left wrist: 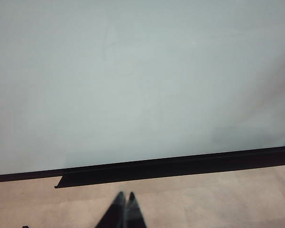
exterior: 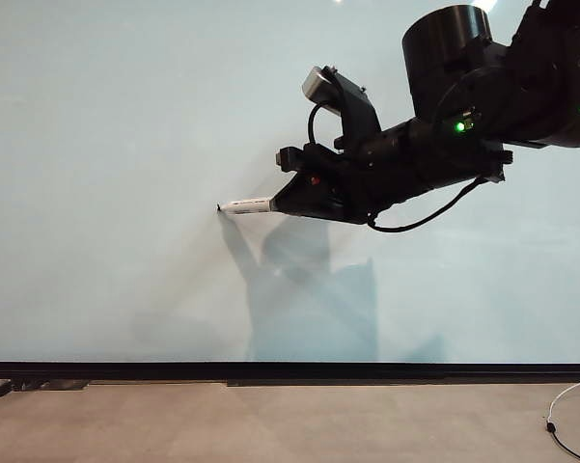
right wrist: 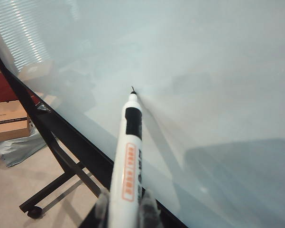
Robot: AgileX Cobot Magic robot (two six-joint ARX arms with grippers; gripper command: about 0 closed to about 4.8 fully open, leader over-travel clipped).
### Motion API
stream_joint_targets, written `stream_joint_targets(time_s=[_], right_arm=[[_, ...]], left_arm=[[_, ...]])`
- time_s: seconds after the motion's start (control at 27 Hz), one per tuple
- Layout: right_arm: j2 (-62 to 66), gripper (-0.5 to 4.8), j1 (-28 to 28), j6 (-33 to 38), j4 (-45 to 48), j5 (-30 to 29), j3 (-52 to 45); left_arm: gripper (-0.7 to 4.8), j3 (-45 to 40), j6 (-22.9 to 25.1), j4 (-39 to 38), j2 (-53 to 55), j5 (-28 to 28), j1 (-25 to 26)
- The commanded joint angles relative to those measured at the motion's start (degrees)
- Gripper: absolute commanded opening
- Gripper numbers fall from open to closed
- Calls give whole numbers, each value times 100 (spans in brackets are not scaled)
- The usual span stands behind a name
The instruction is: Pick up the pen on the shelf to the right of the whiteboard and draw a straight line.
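Right gripper [right wrist: 125, 209] pinches the pen [right wrist: 128, 156] near its back end, tip touching the whiteboard [exterior: 96, 145]. Left gripper [left wrist: 124, 209] points toward the whiteboard's lower part, fingers pressed together. Pen looks light, hard and smooth, so it might slip; a firm hold mid-barrel seems best

Tan floor [exterior: 270, 424], whiteboard's black bottom strip [exterior: 290, 370] standing just above it, thin cable [exterior: 565, 415] lying at right.

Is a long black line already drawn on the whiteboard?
No, the whiteboard is bare; the pen in the right gripper only touches it with its tip.
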Motion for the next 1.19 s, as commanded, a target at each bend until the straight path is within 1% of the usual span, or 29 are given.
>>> stream_joint_targets(time_s=[0.04, 0.33, 0.56, 0.93, 1.11, 1.19], right_arm=[[-28, -5, -4, 7, 72, 181, 15], [-144, -5, -4, 0, 20, 258, -2], [-313, -5, -17, -20, 15, 481, -177], [-828, -5, -170, -116, 168, 874, -951], [-1123, -5, -365, -133, 146, 929, -1207], [-1349, -5, -459, -177, 116, 1080, -1362]], left_arm=[[-5, 20, 4, 35, 0, 15, -2], [-5, 20, 4, 35, 0, 15, -2], [-5, 20, 4, 35, 0, 15, -2], [-5, 20, 4, 33, 0, 15, -2], [-5, 20, 4, 33, 0, 13, -2], [-5, 20, 4, 33, 0, 15, -2]])
